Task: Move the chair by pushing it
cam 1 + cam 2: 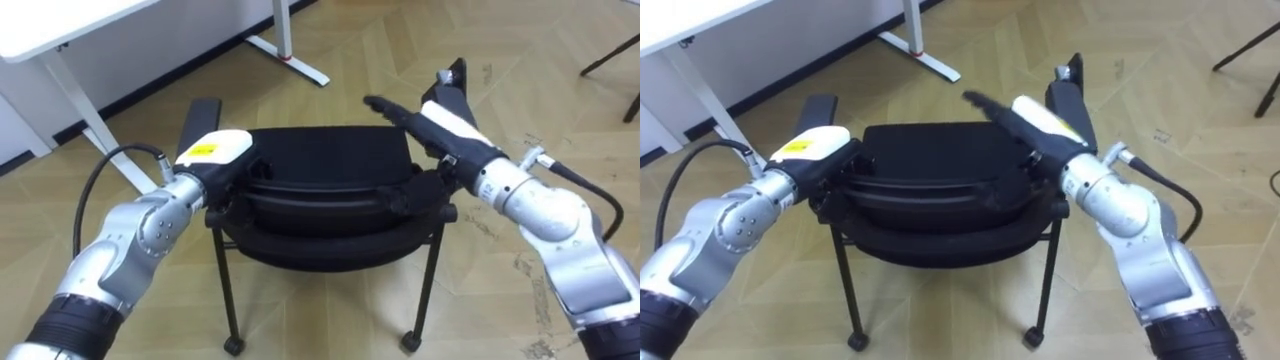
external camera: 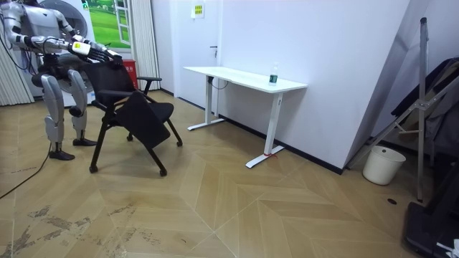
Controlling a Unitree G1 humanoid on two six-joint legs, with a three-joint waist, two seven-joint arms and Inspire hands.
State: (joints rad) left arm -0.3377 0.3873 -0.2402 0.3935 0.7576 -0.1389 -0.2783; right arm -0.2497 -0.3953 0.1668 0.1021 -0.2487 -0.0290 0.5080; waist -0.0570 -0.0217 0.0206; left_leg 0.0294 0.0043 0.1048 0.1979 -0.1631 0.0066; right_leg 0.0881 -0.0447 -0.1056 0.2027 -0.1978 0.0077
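Observation:
A black chair (image 1: 320, 215) on castors stands right in front of me, its backrest toward me and both armrests pointing away. My left hand (image 1: 215, 150) lies against the backrest's upper left corner. My right hand (image 1: 445, 122) hovers just above the upper right corner, open, its straight fingers (image 1: 388, 106) reaching inward over the top edge. In the room view I stand upright behind the chair (image 2: 136, 107) at the room view's left, both arms stretched out to it.
A white desk (image 2: 244, 79) with a small bottle (image 2: 273, 77) stands by the wall beyond the chair; its foot (image 1: 290, 55) lies ahead to the left. Wooden floor spreads between them. A white bucket (image 2: 378, 165) and dark stands are at the room view's right.

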